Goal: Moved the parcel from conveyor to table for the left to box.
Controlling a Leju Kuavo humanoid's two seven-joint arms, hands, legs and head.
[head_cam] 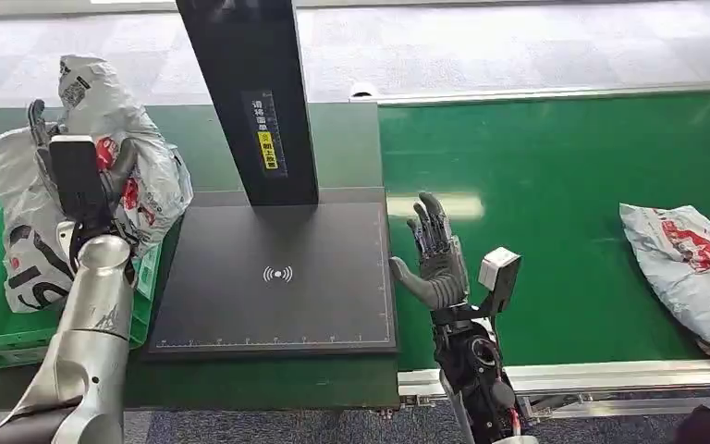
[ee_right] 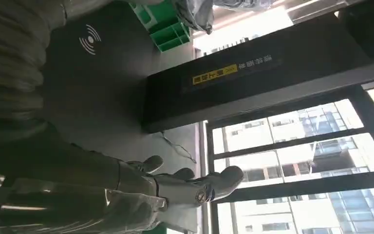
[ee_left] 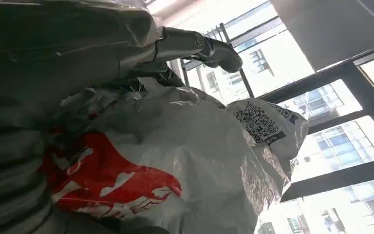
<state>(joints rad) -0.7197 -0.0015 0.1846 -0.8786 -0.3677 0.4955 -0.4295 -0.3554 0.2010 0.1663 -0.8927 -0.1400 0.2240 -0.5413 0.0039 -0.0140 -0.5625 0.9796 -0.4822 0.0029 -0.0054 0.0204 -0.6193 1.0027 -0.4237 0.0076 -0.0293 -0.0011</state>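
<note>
A crumpled grey parcel (head_cam: 102, 102) with red print stands upright in the green box (head_cam: 0, 338) at the far left, on top of other bags. My left hand (head_cam: 76, 171) is raised in front of it, palm against the plastic and fingers stretched upward and apart. In the left wrist view the same parcel (ee_left: 175, 161) lies close against the hand, with the fingers (ee_left: 195, 44) reaching straight over it. My right hand (head_cam: 434, 254) stands open and upright at the conveyor's near edge, holding nothing. A second grey parcel (head_cam: 689, 264) lies on the green conveyor belt (head_cam: 536, 166) at the far right.
A black scanning platform (head_cam: 277, 277) with a wireless mark lies between my hands, and a tall black post (head_cam: 250, 92) rises from its back edge. A white bag with black print (head_cam: 28, 268) fills the front of the box. The conveyor's metal rail (head_cam: 610, 375) runs along its near side.
</note>
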